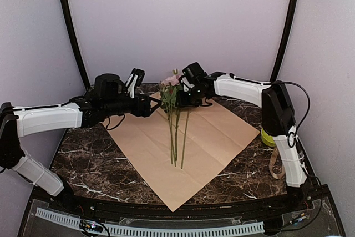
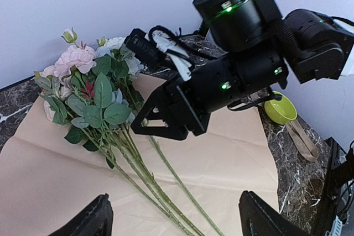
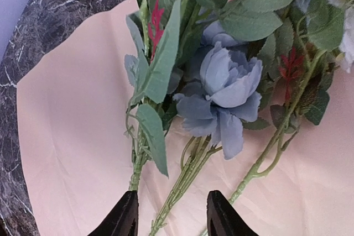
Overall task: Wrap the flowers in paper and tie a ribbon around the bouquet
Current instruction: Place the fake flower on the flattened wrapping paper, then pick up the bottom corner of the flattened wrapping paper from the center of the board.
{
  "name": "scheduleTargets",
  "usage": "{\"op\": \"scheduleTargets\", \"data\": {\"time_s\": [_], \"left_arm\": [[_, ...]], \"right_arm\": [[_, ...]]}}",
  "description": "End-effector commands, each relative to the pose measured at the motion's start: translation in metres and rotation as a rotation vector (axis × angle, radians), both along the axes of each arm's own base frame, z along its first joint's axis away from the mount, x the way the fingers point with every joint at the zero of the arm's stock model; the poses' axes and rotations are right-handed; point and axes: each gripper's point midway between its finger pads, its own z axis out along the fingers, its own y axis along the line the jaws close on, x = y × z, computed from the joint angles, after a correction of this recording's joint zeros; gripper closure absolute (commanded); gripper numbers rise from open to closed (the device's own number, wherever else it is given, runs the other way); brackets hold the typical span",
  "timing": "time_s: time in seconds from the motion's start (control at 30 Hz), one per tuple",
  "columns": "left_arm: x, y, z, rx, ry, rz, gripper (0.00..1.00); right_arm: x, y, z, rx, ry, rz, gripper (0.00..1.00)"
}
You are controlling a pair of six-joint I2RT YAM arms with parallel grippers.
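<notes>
Right wrist: right hand [image 3: 168, 219] spread, stems of the flowers [image 3: 227, 81] running between its fingertips [image 3: 124, 216].

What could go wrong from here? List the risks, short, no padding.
1. The flowers lie loose on the paper with their stems fanned. The right gripper, jaws parted just over them, could snag a leaf and drag them off centre.
2. The left gripper, open, hangs close to the right one near the paper's far corner, so they might collide.
3. The ribbon lies at the right edge of the table, beside the right arm, and is likely awkward to reach.
</notes>
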Motion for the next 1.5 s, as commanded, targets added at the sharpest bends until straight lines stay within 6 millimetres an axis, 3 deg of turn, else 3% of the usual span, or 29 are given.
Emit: {"op": "scheduleTargets", "data": {"time_s": [0.0,0.1,0.17,0.33,0.43,0.5,0.63,0.73,0.9,1.13,1.23,1.47], "left_arm": [[0.003,0.0,-0.007,0.035,-0.004,0.0,0.2],[-0.001,-0.006,-0.012,0.048,-0.022,-0.046,0.26],[-0.013,-0.017,-0.008,0.07,-0.076,-0.156,0.32],[-0.086,-0.045,0.004,0.183,-0.352,-0.467,0.35],[-0.151,-0.051,-0.023,0.293,-0.47,-0.7,0.35],[-0.185,-0.05,-0.05,0.393,-0.527,-0.807,0.32],[-0.235,-0.043,-0.113,0.59,-0.565,-1.0,0.26],[-0.256,-0.043,-0.145,0.665,-0.531,-1.111,0.25],[-0.264,-0.04,-0.181,0.759,-0.561,-1.196,0.21],[-0.268,-0.031,-0.229,0.918,-0.546,-1.309,0.21],[-0.262,-0.036,-0.232,0.925,-0.566,-1.278,0.21],[-0.249,-0.048,-0.213,0.873,-0.659,-1.152,0.36]], "right_arm": [[-0.007,-0.017,0.067,0.014,-0.111,0.007,0.57],[-0.031,-0.025,0.079,0.009,-0.114,0.054,0.56],[-0.058,-0.031,0.069,-0.001,-0.073,0.118,0.56],[-0.145,-0.025,0.048,0.023,0.019,0.364,0.56],[-0.193,-0.017,0.026,0.016,0.082,0.493,0.55],[-0.211,-0.015,0.01,0.004,0.123,0.532,0.55],[-0.227,-0.017,-0.017,-0.001,0.195,0.541,0.56],[-0.235,-0.019,-0.03,0.001,0.227,0.531,0.56],[-0.25,-0.022,-0.059,-0.066,0.259,0.546,0.56],[-0.257,-0.032,-0.086,-0.111,0.304,0.541,0.56],[-0.259,-0.033,-0.091,-0.111,0.317,0.548,0.56],[-0.263,-0.034,-0.099,-0.119,0.337,0.563,0.56]]}}
